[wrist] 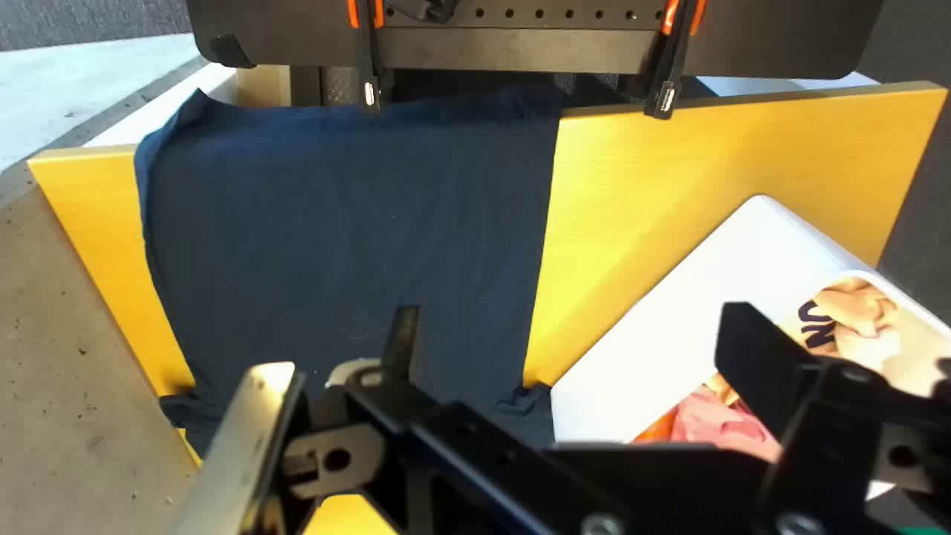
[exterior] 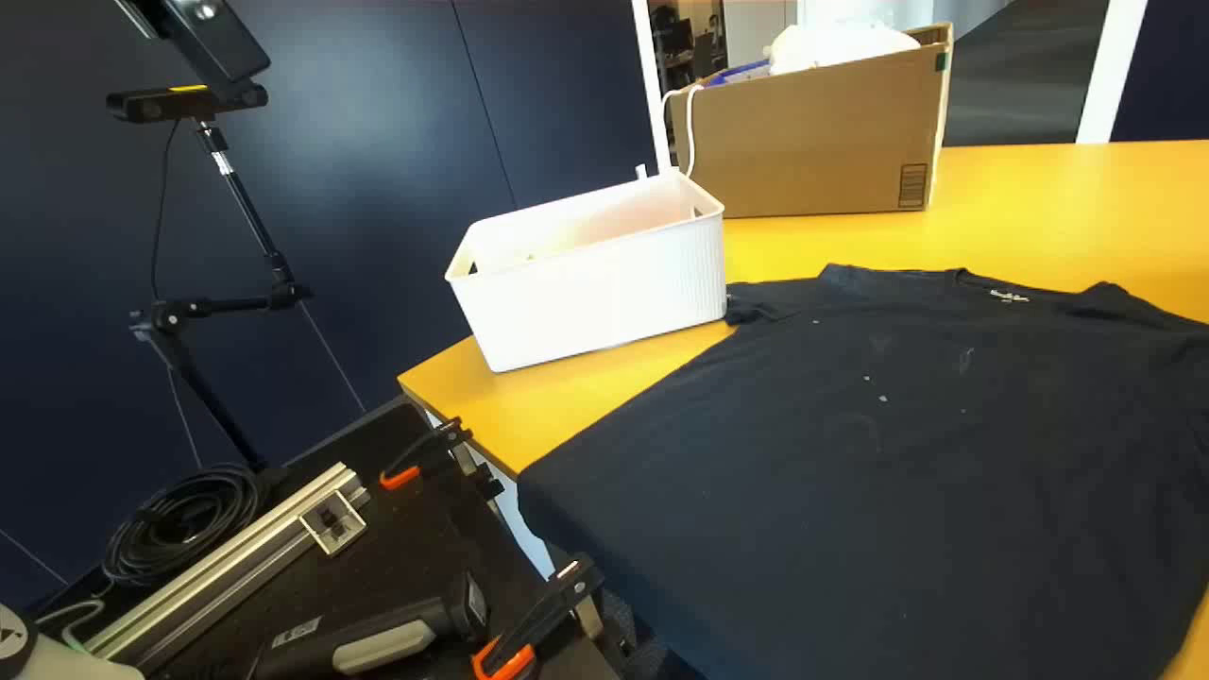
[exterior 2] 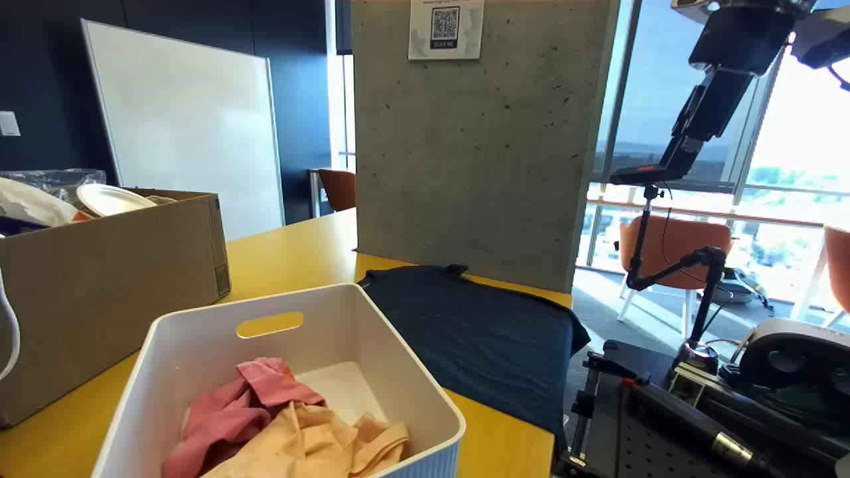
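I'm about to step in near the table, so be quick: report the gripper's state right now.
Gripper: open, jaws wide apart, holding nothing.

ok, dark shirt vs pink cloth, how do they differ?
Colour: the dark shirt is navy, the pink cloth rosy. Pose: the shirt is spread mostly flat, the pink cloth crumpled. Place: the shirt lies on the yellow table, overhanging its edge; the pink cloth lies in the white bin. Shared: both are fabric; the open gripper holds neither.
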Controlling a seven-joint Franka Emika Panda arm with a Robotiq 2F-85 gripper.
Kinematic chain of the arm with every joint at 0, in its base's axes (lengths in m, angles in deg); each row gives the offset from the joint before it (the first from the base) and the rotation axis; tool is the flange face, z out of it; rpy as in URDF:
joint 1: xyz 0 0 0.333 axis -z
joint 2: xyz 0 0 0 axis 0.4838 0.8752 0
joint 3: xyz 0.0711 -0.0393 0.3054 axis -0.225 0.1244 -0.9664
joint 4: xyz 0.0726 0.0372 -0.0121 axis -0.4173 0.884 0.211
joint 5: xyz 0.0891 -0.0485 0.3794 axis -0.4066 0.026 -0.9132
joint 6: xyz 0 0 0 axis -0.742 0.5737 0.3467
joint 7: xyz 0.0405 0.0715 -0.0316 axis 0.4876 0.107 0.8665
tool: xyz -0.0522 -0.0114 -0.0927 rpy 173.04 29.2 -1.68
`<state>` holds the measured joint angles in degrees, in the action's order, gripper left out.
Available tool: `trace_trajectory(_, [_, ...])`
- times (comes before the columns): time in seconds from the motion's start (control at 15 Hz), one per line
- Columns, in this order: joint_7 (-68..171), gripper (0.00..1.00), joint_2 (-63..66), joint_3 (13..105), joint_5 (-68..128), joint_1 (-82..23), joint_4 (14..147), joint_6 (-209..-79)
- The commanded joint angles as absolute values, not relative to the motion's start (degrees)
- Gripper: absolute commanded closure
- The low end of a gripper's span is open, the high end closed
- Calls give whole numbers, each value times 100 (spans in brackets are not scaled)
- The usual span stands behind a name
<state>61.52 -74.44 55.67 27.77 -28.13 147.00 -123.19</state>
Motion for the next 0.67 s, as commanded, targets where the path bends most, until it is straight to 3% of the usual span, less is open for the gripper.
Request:
trace_trajectory(0.0, [6110, 0, -7440, 5605, 2821, -2865, 14679, -12302])
trace_trajectory(0.6, [6605, 0, -6756, 6020, 2906, -2862, 14370, -12817])
